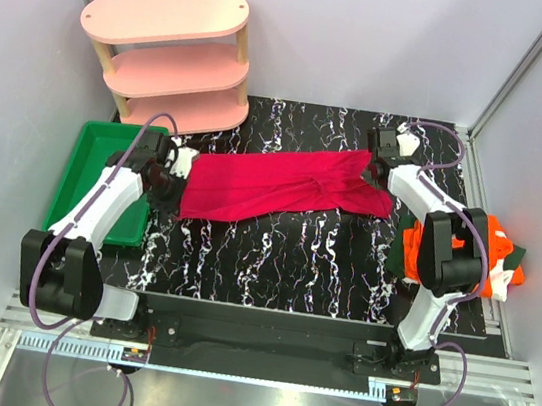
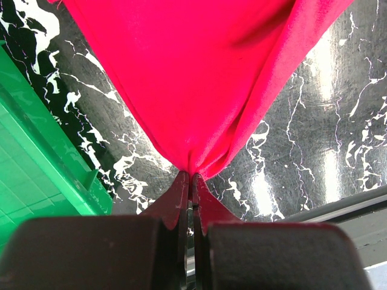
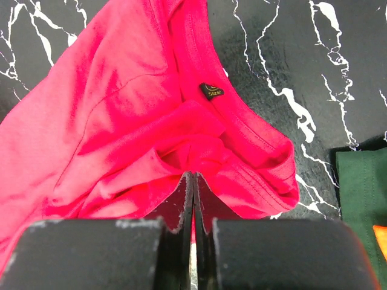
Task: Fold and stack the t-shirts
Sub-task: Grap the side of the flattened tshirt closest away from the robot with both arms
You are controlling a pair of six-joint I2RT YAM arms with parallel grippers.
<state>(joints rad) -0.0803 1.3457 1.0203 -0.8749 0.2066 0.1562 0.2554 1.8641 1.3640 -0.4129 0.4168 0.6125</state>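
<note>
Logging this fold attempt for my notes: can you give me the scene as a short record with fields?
shirt in work: crimson t-shirt, spread across the table
left gripper: shut on the end opposite the collar
right gripper: shut on cloth by the collar
waiting: orange t-shirt and dark green t-shirt, heaped at right edge
also there: green tray, pink shelf

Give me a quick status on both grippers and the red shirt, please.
Left gripper shut on red shirt, right gripper shut near its collar. Shirt stretched between them. Orange shirt heaped aside, right.
</note>
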